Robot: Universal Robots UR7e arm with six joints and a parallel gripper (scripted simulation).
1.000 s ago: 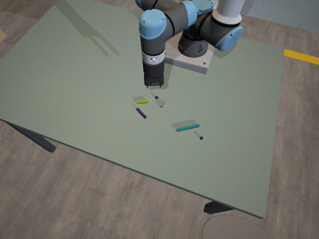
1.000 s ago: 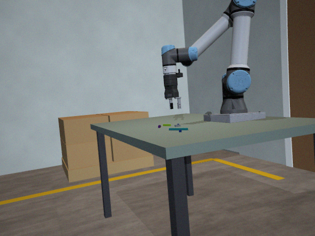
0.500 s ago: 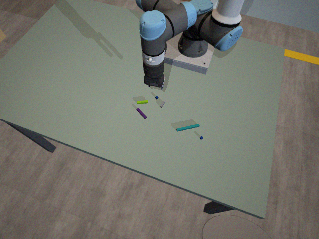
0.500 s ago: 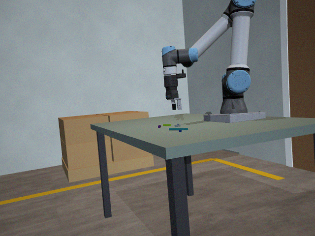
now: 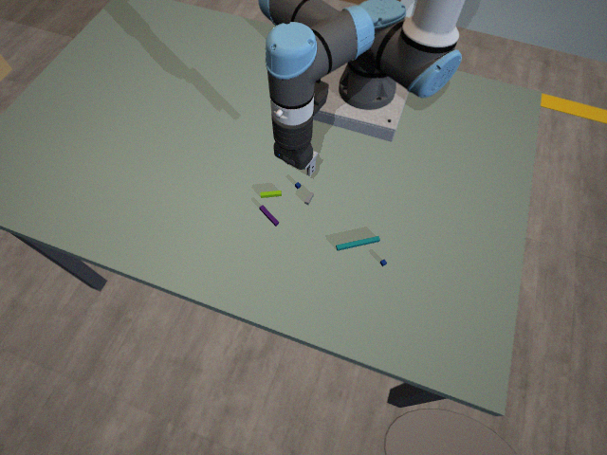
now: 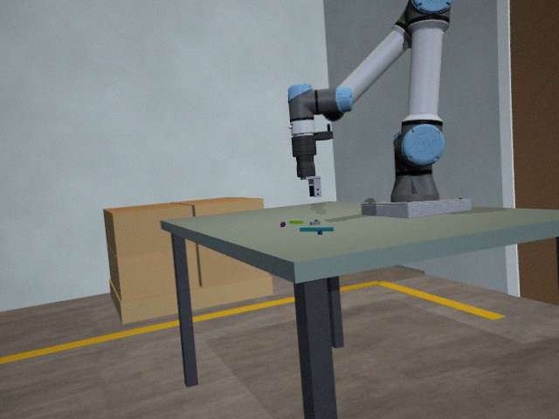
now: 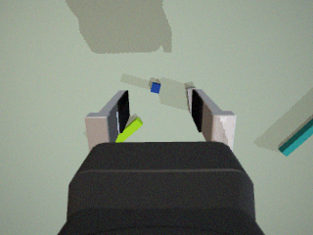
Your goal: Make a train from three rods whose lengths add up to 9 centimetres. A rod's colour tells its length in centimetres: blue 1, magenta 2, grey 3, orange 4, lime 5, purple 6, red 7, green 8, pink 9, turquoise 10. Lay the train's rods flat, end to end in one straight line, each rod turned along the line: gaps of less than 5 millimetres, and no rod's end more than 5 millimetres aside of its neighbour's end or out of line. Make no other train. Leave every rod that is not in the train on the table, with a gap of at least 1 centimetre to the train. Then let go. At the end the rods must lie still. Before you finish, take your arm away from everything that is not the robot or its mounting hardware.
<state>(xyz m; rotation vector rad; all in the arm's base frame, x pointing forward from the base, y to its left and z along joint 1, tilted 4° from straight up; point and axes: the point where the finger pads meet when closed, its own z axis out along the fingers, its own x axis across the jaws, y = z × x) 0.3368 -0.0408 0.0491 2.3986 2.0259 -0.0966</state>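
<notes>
Wrist view first: the jaws (image 5: 310, 169) (image 6: 314, 189) stand wide open with nothing between them, well above the counter (image 5: 147, 195) (image 6: 252, 238) (image 7: 274, 49). Outward from them, the nearer blue rod (image 5: 297, 185) (image 6: 316, 220) (image 7: 156, 88) shows through the opening, a little toward the image's top. The grey rod (image 5: 308, 198) (image 6: 314, 223) (image 7: 189, 99) lies just beside it to the right, partly hidden by the right-hand finger. Its long axis runs nearly up the picture, across the opening direction, so I judge the jaws need a sideways shift and little turn to straddle it. The lime rod (image 5: 270, 194) (image 6: 296, 222) (image 7: 130, 129) slants on the left and would want more wrist turn. Grey, lime and one blue make nine; none are joined yet. Lowering right here could put a finger on the grey.

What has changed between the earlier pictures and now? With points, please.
The gripper (image 5: 309, 171) (image 6: 314, 195) (image 7: 159, 103) has turned about its own upright axis, so its jaws, side by side in the earlier exterior view, now overlap there. Nothing was taken hold of or let go; the jaws remain open. The lime rod (image 5: 270, 194) (image 6: 296, 222) (image 7: 131, 129), purple rod (image 5: 268, 215) (image 6: 282, 223), turquoise rod (image 5: 358, 243) (image 6: 316, 229) (image 7: 297, 138), grey rod (image 5: 308, 198) (image 6: 314, 223) (image 7: 190, 98) and both blue rods (image 5: 297, 185) (image 5: 383, 263) (image 6: 320, 232) (image 7: 156, 88) stayed put.
</notes>
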